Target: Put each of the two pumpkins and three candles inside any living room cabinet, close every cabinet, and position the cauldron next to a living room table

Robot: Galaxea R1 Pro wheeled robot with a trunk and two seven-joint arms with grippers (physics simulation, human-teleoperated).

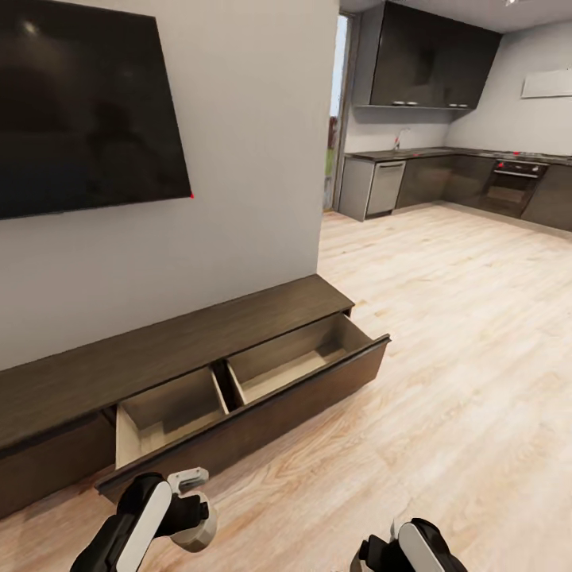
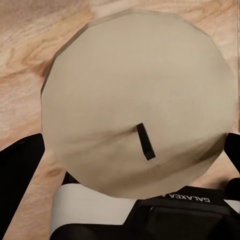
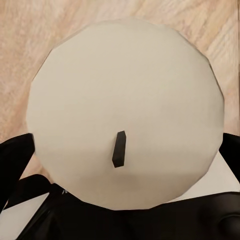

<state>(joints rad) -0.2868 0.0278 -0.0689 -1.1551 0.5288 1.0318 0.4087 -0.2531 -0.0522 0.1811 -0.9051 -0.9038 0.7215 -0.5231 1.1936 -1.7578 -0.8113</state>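
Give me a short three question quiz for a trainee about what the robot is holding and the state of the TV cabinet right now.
1. True or false: the wide drawer of the long, low dark brown wood cabinet stands pulled open.
2. What sits between the fingers of the left gripper and of the right gripper?
A) orange pumpkins
B) stubby grey-beige candles with dark wicks
C) nothing
3. Fill in: the open drawer's pale interior is split by a divider into ___ compartments.

Key
1. True.
2. B: one candle fills the left wrist view, another candle the right wrist view, each between dark fingers.
3. Two; no candle or pumpkin can be seen in either.
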